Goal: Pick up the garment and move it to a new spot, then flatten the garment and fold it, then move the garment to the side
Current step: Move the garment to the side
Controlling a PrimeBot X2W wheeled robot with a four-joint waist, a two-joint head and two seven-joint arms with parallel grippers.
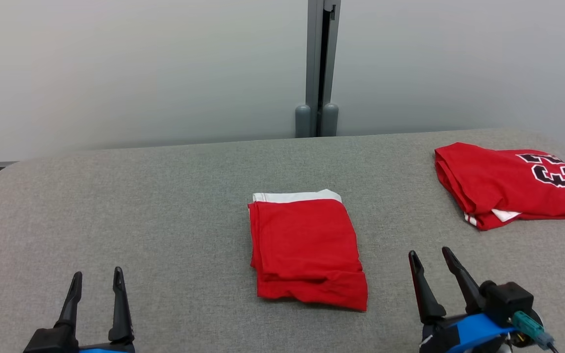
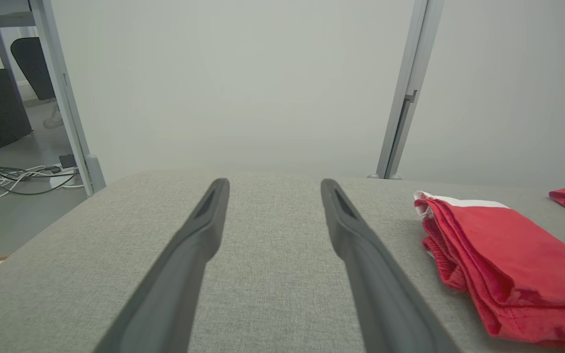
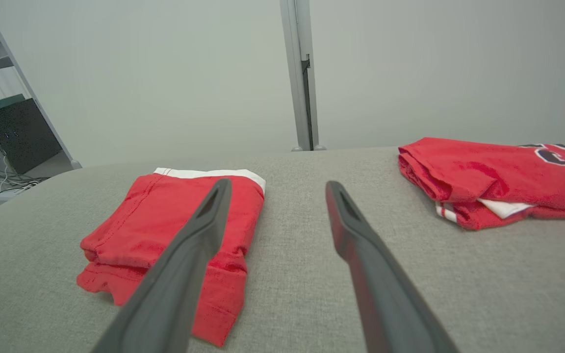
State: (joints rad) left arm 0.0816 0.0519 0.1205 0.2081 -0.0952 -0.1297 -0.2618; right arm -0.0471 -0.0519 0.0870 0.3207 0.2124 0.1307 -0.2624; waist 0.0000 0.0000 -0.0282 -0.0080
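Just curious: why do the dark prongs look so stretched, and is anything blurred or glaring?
Left wrist view: wide-angle lens stretches the long dark fingers. Right wrist view: folded red cloth garment with white band looks sharp. Head view: even light, no glare on grey woven surface.

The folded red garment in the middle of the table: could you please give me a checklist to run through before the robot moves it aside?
1. Left gripper open and empty: ok.
2. Right gripper open and empty: ok.
3. Folded red garment lies on the table between the two grippers, touched by neither: ok.
4. Layers neatly lined up: not ok, the near hem sticks out and looks rumpled.
5. Bare grey table on the left side for a set-down spot: ok.
6. Numbered jersey at the far right lies well apart from the garment: ok.
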